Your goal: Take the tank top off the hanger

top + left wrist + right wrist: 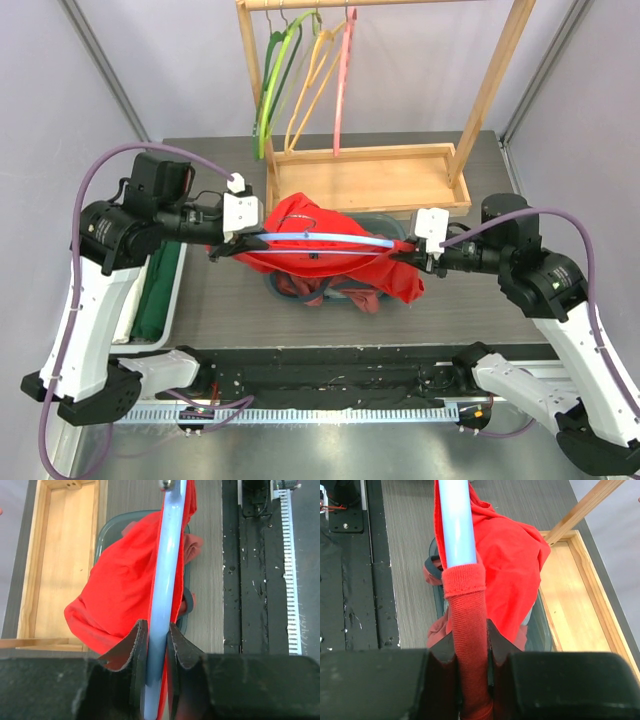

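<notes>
One red tank top (pixel 300 215), bunched and sagging, drapes a pale blue hanger (pixel 330 240) held level above one bin (pixel 107 525), whose rim is mostly hidden under cloth. Two grippers: the left gripper (pixel 234 247) pinches the bare hanger end, and the right gripper (pixel 418 255) clamps the strap-covered end. Four spare hangers (pixel 268 100), hard to count, hang on one rack (pixel 370 180).

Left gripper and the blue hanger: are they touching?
Touching. Left wrist view: the left gripper has both fingers pressed against the blue hanger, no gap.
</notes>
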